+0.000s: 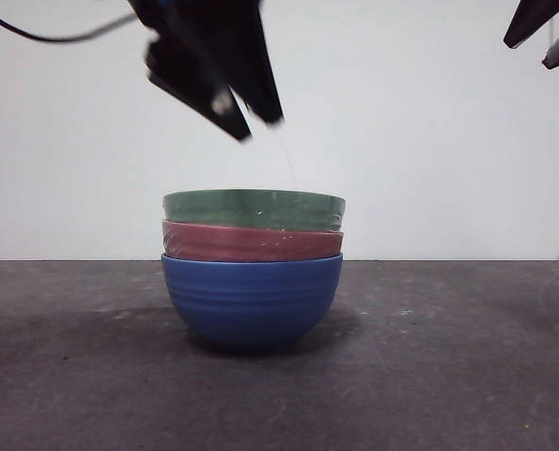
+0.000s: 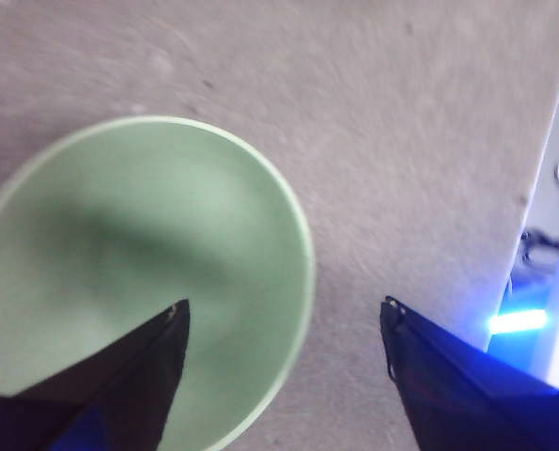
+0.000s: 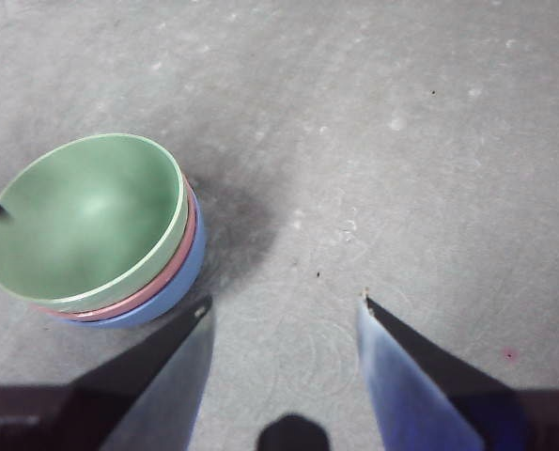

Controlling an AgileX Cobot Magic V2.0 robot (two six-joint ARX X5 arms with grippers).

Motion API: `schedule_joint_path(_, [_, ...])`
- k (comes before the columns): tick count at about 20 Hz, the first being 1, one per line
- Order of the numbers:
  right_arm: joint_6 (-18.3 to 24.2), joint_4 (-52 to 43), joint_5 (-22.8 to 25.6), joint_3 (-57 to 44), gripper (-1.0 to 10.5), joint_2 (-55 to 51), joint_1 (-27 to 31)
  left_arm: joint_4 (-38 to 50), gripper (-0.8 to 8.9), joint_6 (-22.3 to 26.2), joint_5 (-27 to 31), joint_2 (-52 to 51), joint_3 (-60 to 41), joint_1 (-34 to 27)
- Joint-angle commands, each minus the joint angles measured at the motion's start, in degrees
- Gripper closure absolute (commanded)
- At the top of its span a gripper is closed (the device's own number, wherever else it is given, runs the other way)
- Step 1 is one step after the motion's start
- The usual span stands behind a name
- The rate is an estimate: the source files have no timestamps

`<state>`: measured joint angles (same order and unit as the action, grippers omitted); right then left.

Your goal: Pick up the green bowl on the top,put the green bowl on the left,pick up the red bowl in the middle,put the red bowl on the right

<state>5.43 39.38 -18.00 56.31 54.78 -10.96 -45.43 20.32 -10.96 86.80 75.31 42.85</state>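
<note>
**Left claw poised over the bowl stack, nothing held yet**

The surface (image 1: 467, 376) carries a single stack: a blue bowl (image 1: 251, 301) at the bottom, the red bowl (image 1: 251, 242) nested in the middle and the green bowl (image 1: 253, 208) on top. Only the rims of the upper two show, so they sit deep in one another. That is the main hazard, in my judgement: a lift of the green bowl could drag the red bowl up with it, or tip the whole stack, if the nesting is tight. A grip set too shallow on the thin rim could also slip.

The left claw (image 1: 251, 127) hangs above the stack, clear of the green rim, its jaws spread wide and empty. In the left wrist view one jaw lies over the bowl's hollow and the other over bare surface outside, so the rim (image 2: 302, 282) falls between them, a fair line-up for pinching the wall. Coming down off-line could knock the rim instead of straddling it.

The right claw (image 3: 284, 310) waits well to the side, half open and empty.
</note>
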Motion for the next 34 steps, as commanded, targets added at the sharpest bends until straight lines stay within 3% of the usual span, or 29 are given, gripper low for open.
schedule_joint_path(1, [0.42, -0.24, -0.11, 0.15, 7.0, -0.02, -0.15, -0.28, 4.73, 2.51, 0.44, 3.28, -0.04, 1.05])
schedule_joint_path(5, [0.42, -0.13, -0.11, 0.15, 7.0, -0.02, -0.15, -0.24, 4.93, 3.87, 0.42, 5.99, -0.04, 1.36])
schedule_joint_path(7, [0.42, 0.15, -0.11, 0.15, 7.0, -0.02, -0.13, -0.5, 6.36, 5.31, 0.39, 6.01, -0.04, 1.36])
schedule_joint_path(10, [0.42, 0.17, -0.11, 0.15, 7.0, -0.04, -0.13, -1.07, 7.04, 5.73, 0.42, 6.01, -0.04, 1.33])
schedule_joint_path(12, [0.42, 0.17, -0.09, 0.15, 7.0, -0.04, -0.13, -1.92, 8.14, 6.84, 0.42, 6.01, -0.04, 1.33])
schedule_joint_path(18, [0.42, 0.17, -0.09, 0.15, 7.0, -0.04, -0.13, -1.11, 8.22, 6.95, 0.48, 6.01, 0.24, 1.36])
schedule_joint_path(23, [0.44, 0.15, -0.07, 0.15, 7.0, -0.04, -0.13, -7.34, 8.22, 6.6, 0.46, 5.38, 9.81, 1.36])
schedule_joint_path(26, [0.44, 0.15, -0.04, 0.15, 7.0, -0.04, -0.13, -14.97, 8.22, 3.65, 0.72, 3.8, 18.34, 1.46])
schedule_joint_path(28, [0.44, 0.15, -0.02, 0.15, 7.0, -0.04, -0.13, -19.21, 8.22, 0.9, 4.04, 1.31, 21.46, 1.46])
schedule_joint_path(30, [0.44, 0.15, 0.07, 0.15, 7.0, -0.04, -0.13, -22.45, 8.22, -2.49, 9.44, -3.17, 21.49, 1.44])
schedule_joint_path(34, [0.44, 0.15, 0.09, 0.15, 7.0, -0.04, -0.13, -26.75, 8.22, -9.03, 13.16, -11.52, 17.88, 0.55])
